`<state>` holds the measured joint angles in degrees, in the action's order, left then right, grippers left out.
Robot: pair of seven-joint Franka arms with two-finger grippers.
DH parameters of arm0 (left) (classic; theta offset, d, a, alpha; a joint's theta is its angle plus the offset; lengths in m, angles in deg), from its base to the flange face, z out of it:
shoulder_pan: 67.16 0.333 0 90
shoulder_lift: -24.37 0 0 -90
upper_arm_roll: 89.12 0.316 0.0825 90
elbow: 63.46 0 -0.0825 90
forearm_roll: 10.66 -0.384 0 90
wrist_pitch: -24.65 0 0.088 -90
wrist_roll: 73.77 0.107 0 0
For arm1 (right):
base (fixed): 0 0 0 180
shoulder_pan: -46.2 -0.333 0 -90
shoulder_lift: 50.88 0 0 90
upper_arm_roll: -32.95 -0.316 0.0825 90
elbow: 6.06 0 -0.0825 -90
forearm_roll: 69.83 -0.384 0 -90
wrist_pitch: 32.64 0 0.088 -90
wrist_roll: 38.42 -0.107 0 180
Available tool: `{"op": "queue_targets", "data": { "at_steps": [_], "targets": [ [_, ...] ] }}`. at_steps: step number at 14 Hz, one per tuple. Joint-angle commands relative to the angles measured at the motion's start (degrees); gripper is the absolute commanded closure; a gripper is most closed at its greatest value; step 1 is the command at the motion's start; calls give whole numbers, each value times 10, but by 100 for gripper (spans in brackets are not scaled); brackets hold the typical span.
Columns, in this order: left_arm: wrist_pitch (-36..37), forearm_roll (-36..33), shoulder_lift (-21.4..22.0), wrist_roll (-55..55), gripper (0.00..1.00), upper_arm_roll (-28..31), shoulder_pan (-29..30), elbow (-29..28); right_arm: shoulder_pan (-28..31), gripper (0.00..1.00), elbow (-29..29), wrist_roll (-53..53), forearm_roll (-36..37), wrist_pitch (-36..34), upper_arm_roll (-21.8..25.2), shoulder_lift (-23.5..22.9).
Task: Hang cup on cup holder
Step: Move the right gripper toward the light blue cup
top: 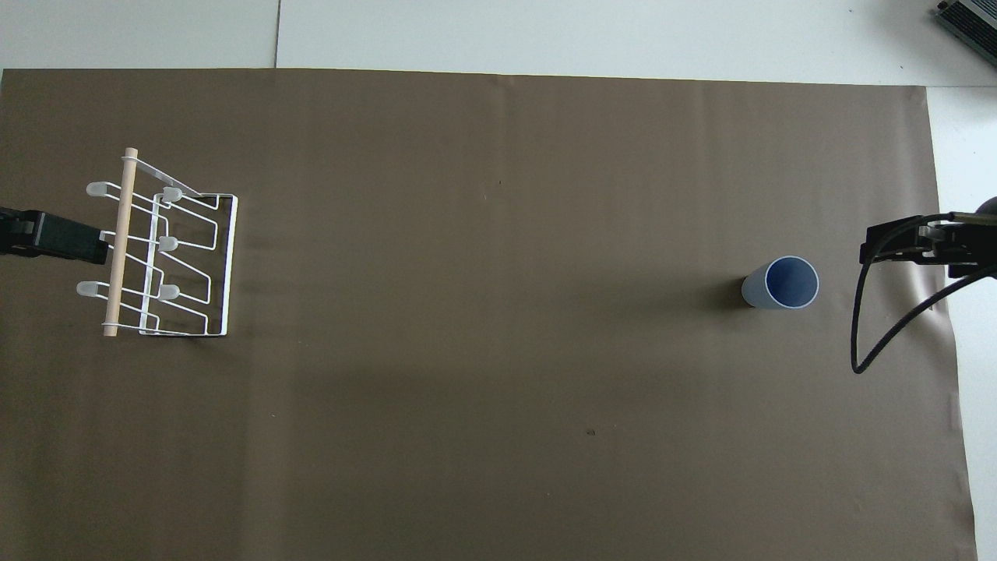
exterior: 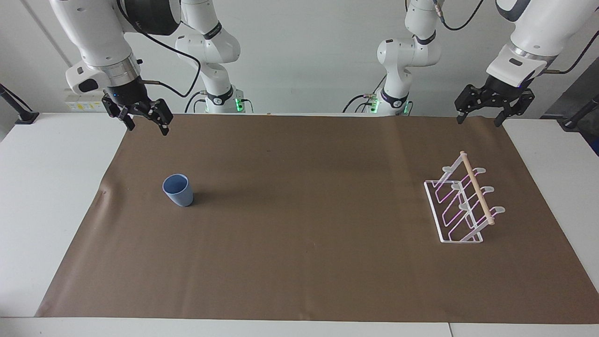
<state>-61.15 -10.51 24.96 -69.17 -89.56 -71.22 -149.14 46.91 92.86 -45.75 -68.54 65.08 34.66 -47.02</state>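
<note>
Brown paper sheet [exterior: 299, 262], matte and faintly creased, covers the white table [exterior: 47, 187]. Cup [exterior: 178, 189]: light-blue, smooth, tapered, upright with mouth up, toward the right arm's end. Cup holder [exterior: 461, 206]: white wire loops on a rectangular base, pale wooden dowel on top, toward the left arm's end, well apart from cup. Right gripper [exterior: 145, 125] raised over its own end of the sheet, fingers apart, empty. Left gripper [exterior: 480, 118] likewise, waiting.

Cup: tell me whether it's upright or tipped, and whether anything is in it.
Upright and empty. The cup stands on its base on the brown mat, mouth up; the overhead view shows only its bare blue inside.
</note>
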Motion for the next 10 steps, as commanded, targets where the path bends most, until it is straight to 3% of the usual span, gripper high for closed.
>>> {"op": "queue_targets", "data": {
  "at_steps": [1,4,7,10],
  "targets": [
    [-8,3,11,4,0,0,0,-14,10,0,115,19,-12,99,-3,34],
    [-5,3,11,4,0,0,0,-14,23,0,201,53,-12,213,-2,21],
    [-7,3,11,4,0,0,0,-14,55,0,217,128,-12,247,-2,-22],
    [-6,3,11,3,0,0,-2,-15,63,0,239,137,-13,302,-2,-40]
  ]
}}
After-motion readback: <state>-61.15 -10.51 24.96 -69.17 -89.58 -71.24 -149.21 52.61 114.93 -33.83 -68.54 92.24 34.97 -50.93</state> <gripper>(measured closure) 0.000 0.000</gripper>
